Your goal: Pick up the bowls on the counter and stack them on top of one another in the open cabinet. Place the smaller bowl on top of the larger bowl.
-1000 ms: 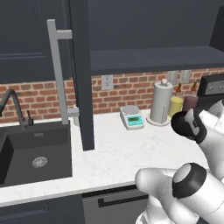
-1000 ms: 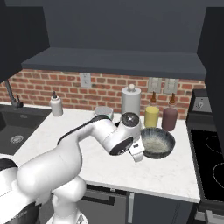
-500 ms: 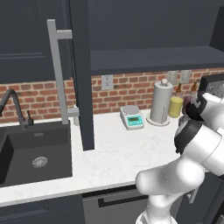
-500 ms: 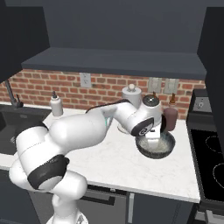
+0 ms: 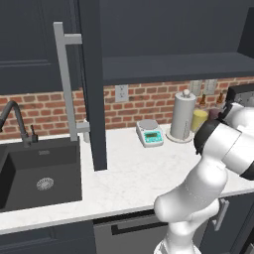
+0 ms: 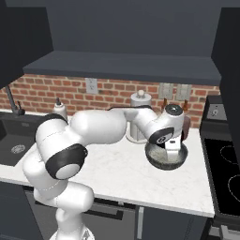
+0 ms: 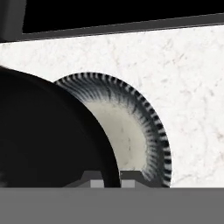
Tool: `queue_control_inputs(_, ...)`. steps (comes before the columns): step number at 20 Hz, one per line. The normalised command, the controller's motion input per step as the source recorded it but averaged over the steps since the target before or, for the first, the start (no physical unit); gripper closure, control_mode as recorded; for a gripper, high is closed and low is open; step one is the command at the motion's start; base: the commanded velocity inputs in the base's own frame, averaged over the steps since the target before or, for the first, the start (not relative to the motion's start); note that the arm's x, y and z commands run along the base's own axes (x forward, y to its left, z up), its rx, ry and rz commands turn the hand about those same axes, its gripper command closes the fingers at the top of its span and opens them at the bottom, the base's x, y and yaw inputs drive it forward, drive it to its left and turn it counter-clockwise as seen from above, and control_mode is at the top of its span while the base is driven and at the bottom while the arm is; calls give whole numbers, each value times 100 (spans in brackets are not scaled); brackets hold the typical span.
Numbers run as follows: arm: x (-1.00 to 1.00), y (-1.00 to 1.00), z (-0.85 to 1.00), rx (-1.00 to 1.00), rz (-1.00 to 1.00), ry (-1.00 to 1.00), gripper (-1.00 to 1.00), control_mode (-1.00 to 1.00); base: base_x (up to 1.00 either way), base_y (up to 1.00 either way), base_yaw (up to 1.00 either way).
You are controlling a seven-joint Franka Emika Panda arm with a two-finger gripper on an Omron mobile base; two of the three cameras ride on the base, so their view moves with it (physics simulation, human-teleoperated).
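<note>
In the hand view my gripper (image 7: 111, 178) is shut, its fingertips (image 7: 97, 179) pinching the rim of the smaller bowl (image 7: 52, 140), plain glossy black and close to the camera. Beside and partly behind it, the larger bowl (image 7: 140, 131) rests on the white counter (image 7: 188, 78); it is grey with a streaked rim and a pale inside. The right base view shows my gripper (image 6: 172, 149) low over the grey bowl (image 6: 158, 158) at the counter's right end. I cannot tell if the black bowl is off the counter. The open cabinet (image 5: 173, 67) has a bare shelf above.
A paper towel roll (image 5: 182, 116), a yellow bottle (image 5: 199, 119) and a small scale (image 5: 150, 134) stand along the brick wall. The cabinet door with its long bar handle (image 5: 67, 84) hangs open left of the shelf. A black sink (image 5: 39, 173) lies at the left, a stove (image 6: 225, 168) at the right.
The arm has swung right and stretched out, so the hand went from left of the grey bowl to right over it. The jaws stayed shut. The grey bowl has not moved.
</note>
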Motion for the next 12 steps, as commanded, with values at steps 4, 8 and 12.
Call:
queue_control_inputs(4,29,-1,-35,0,0,2,100,-100,0,0,0)
queue_control_inputs(8,44,-19,-13,0,0,0,100,-100,0,0,0)
queue_control_inputs(12,41,-19,-40,0,0,5,100,-100,0,0,0)
